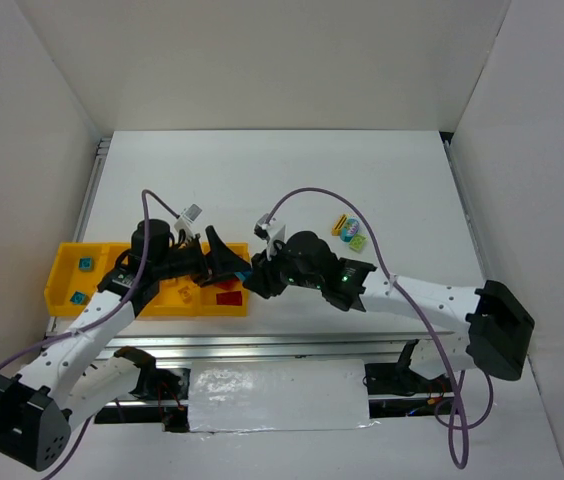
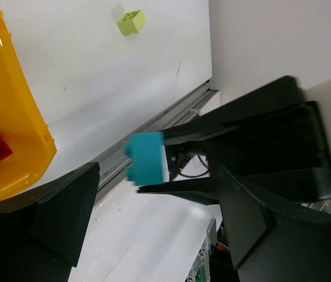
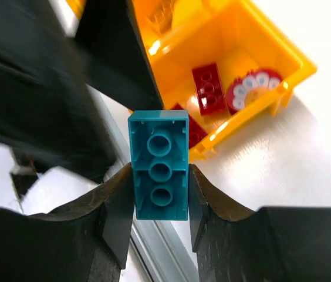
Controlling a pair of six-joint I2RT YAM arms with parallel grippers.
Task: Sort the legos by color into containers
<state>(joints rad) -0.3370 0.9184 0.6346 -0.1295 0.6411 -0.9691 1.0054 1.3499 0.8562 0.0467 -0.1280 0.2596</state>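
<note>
My right gripper (image 3: pixel 159 179) is shut on a teal-blue lego (image 3: pixel 158 166), held underside up just off the right end of the yellow tray (image 3: pixel 297 69). That end compartment holds red legos (image 3: pixel 208 88). In the left wrist view the same teal lego (image 2: pixel 147 156) hangs ahead of my left gripper (image 2: pixel 159 226), whose jaws stand wide open and touch nothing. From above, the left gripper (image 1: pixel 222 262) and right gripper (image 1: pixel 255 273) meet tip to tip over the tray's (image 1: pixel 60 270) right end. Two teal legos (image 1: pixel 86 264) lie in its leftmost compartment.
Loose yellow (image 1: pixel 340 224) and light green (image 1: pixel 358 242) legos lie on the white table to the right; the light green one (image 2: pixel 131 22) also shows in the left wrist view. A metal rail (image 1: pixel 262 345) runs along the near edge. White walls enclose the table.
</note>
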